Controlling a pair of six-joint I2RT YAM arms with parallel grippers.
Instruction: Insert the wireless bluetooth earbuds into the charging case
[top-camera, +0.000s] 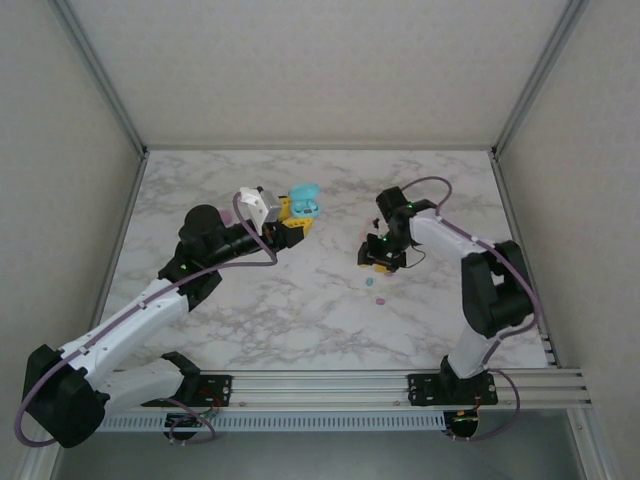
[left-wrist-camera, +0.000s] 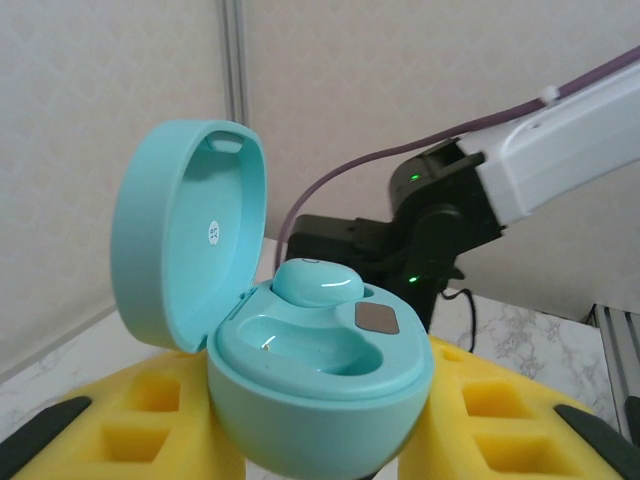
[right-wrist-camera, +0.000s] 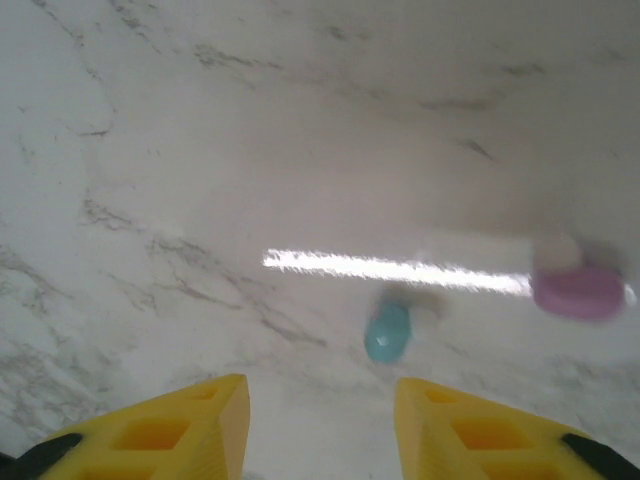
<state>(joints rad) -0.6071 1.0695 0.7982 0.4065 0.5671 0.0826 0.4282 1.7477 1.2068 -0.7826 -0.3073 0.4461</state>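
Note:
My left gripper (left-wrist-camera: 320, 455) is shut on the teal charging case (left-wrist-camera: 320, 400), its yellow fingers (left-wrist-camera: 130, 420) pressing on both sides of the base. The lid (left-wrist-camera: 190, 235) stands open to the left. One teal earbud (left-wrist-camera: 318, 283) sits in the far socket, and the near socket (left-wrist-camera: 300, 350) is empty. In the top view the case (top-camera: 303, 200) is held above the table's middle. My right gripper (right-wrist-camera: 320, 425) hangs open over the marble with nothing between its fingers. Just beyond them lie a loose teal earbud (right-wrist-camera: 387, 333) and, to the right, a pink earbud (right-wrist-camera: 578, 290).
From above, the right gripper (top-camera: 378, 262) is right of centre, with the teal earbud (top-camera: 368, 282) and pink earbud (top-camera: 381, 299) on the marble table (top-camera: 300, 320) just in front of it. Aluminium frame posts and walls border the table.

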